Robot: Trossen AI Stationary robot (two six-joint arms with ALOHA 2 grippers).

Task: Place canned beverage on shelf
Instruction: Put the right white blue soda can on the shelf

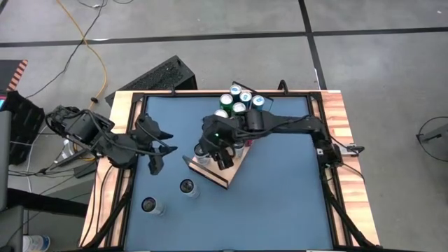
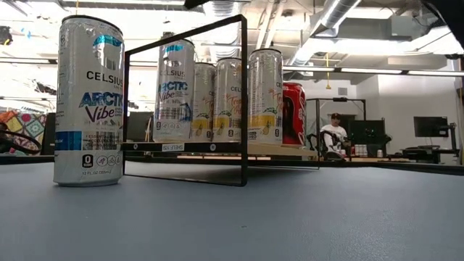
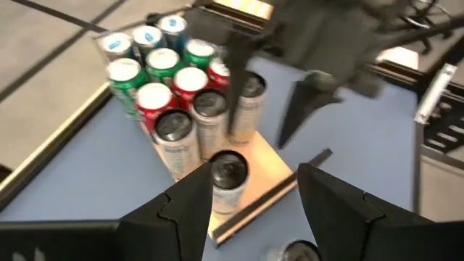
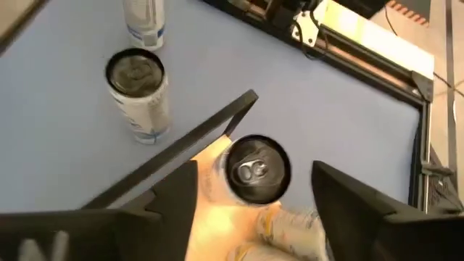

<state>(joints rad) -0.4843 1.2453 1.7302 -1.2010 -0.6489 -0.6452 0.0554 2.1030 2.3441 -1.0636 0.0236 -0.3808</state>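
Spreading across the middle of the blue worktop (image 1: 280,182), the light-wood shelf (image 1: 238,162) lies at an angle and carries a crowd of cans, green, red and silver; the right gripper (image 1: 222,158) hangs over its near corner with fingers (image 4: 359,199) apart on either side of a silver can (image 4: 255,168) that stands on the board just inside the dark lip, not touching it. The left gripper (image 1: 155,157) waits over the worktop well to the shelf's left, fingers (image 3: 190,204) parted and empty. Two more silver cans (image 1: 187,187) (image 1: 151,205) stand off the shelf toward the front left.
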